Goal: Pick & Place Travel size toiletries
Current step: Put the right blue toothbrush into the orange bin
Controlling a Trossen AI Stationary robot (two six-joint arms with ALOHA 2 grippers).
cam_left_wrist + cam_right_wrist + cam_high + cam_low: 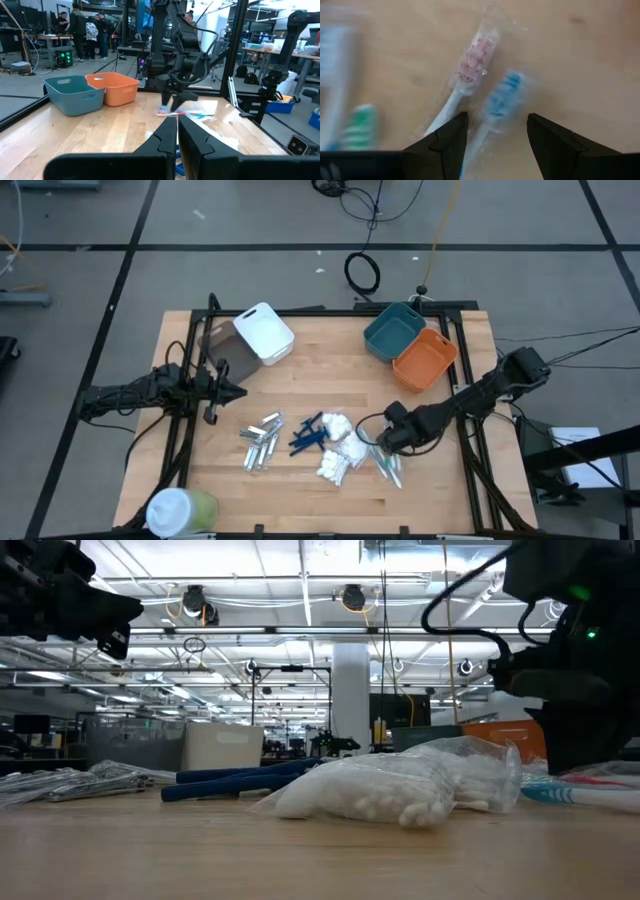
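Early stage: the toiletries [320, 445] are still heaped mid-surface, and the teal bin [394, 330] and orange bin [424, 358] appear empty. The right claw [497, 127], fingers apart, straddles a blue-bristled toothbrush [502, 100]; nothing is held. The left claw [177, 135], pressed together, waits near the white bin [264, 332], whose interior cannot be made out.

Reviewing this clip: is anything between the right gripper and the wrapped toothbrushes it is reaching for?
Nothing visible. The right gripper hangs open directly over the blue-bristled toothbrush in clear wrap, with the pink-bristled wrapped toothbrush close alongside, so it might catch both. The left gripper waits shut, far off.
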